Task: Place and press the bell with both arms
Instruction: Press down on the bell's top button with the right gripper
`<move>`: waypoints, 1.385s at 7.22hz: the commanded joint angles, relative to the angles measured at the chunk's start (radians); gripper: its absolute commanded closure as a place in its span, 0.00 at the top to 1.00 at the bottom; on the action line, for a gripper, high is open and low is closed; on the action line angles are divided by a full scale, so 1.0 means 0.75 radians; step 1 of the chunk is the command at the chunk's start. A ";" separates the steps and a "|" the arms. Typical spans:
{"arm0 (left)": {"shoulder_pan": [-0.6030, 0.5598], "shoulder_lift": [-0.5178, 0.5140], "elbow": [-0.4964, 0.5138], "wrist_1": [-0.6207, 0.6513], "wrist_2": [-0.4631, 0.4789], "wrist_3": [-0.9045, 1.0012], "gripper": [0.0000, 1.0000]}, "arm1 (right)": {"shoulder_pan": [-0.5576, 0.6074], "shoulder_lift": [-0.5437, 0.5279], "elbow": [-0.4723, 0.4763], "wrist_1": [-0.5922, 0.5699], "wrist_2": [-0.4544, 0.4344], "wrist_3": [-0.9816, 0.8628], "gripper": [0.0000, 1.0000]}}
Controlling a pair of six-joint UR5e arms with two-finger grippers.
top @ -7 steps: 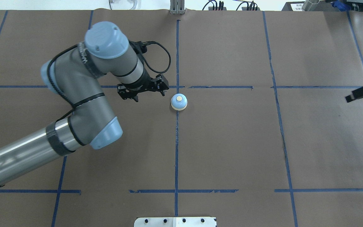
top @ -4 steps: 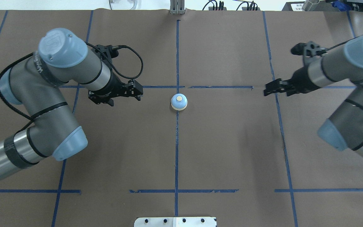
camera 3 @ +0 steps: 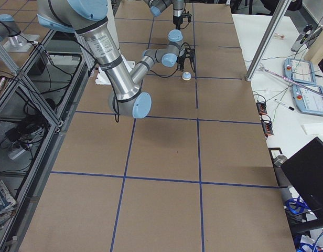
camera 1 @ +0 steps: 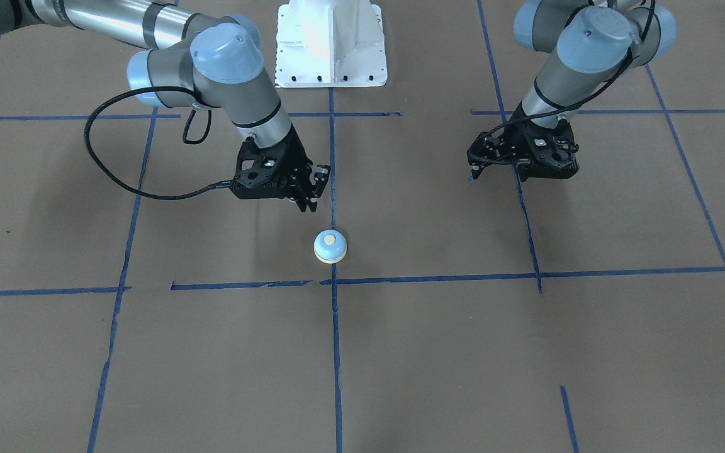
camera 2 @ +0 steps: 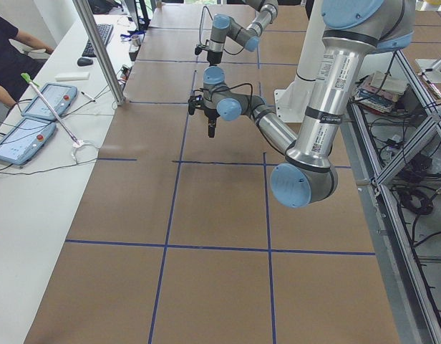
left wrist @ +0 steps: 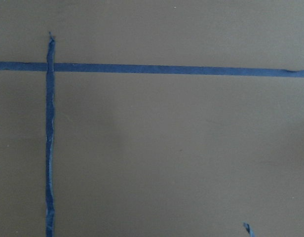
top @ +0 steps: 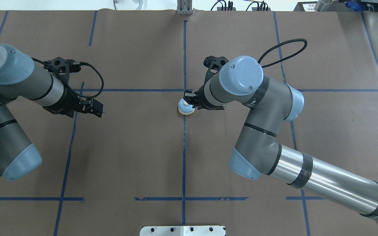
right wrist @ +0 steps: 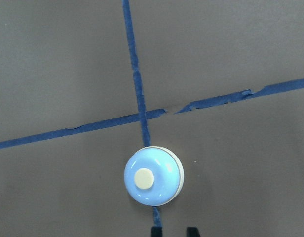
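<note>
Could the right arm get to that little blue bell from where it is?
Probably yes: the right gripper hangs close above the bell, a little to one side, and nothing lies between them.

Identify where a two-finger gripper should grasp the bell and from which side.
Best grip the bell across its dome, just above the cream base, coming straight down. It stands upright and is round, so any finger angle suits; the button faces up.
</note>
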 commanded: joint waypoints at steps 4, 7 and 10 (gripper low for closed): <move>-0.003 0.014 -0.009 0.001 0.007 0.005 1.00 | 0.003 0.231 -0.280 -0.199 -0.013 0.085 0.00; -0.003 0.016 -0.015 0.001 0.007 0.003 1.00 | 0.009 0.251 -0.350 -0.197 -0.013 0.079 0.00; -0.003 0.018 -0.017 0.003 0.007 0.003 1.00 | 0.009 0.255 -0.401 -0.156 -0.013 0.077 0.00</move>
